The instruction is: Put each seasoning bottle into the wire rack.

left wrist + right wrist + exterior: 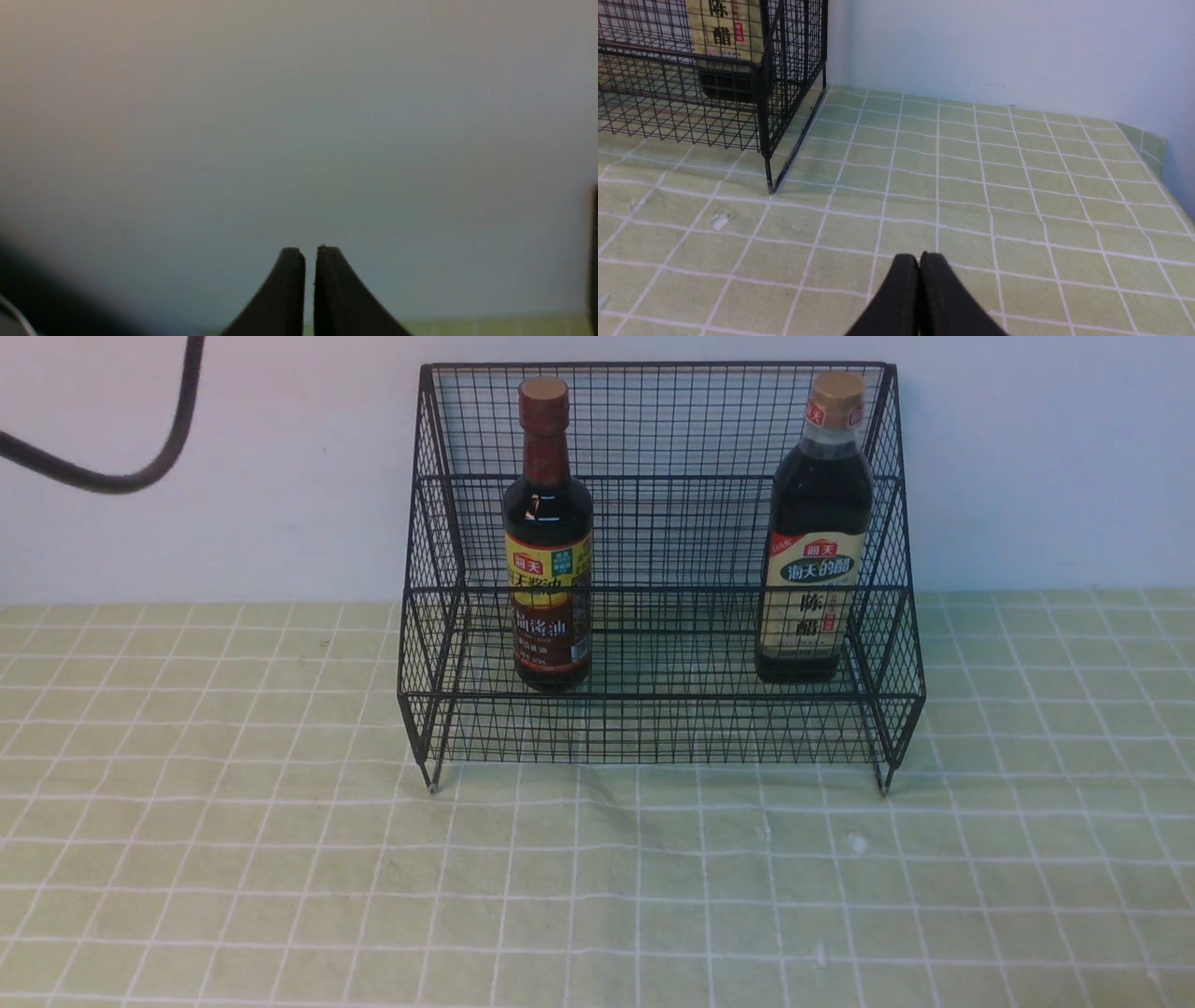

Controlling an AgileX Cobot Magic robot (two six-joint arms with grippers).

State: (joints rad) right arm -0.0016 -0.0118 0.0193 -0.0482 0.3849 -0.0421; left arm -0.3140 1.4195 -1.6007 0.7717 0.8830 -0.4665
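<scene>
front view alone shows both bottles [548, 537] [815, 532] upright in the wire rack [663, 709]; wrist views show each claw [310, 261] [919, 266] pressed together, empty.

Inside the large black wire-mesh rack [663, 569], both upright on its lower tier — slim-necked red-brown-capped dark bottle [548, 537] at its left end, larger tan-capped dark bottle [817, 532] at its right end, well apart.

The wire rack [661, 569] stands on the green checked counter [280, 859] against the wall. Inside it, both upright and well apart, are the slim-necked bottle [548, 537] on the left and the larger bottle [815, 532] on the right.
</scene>
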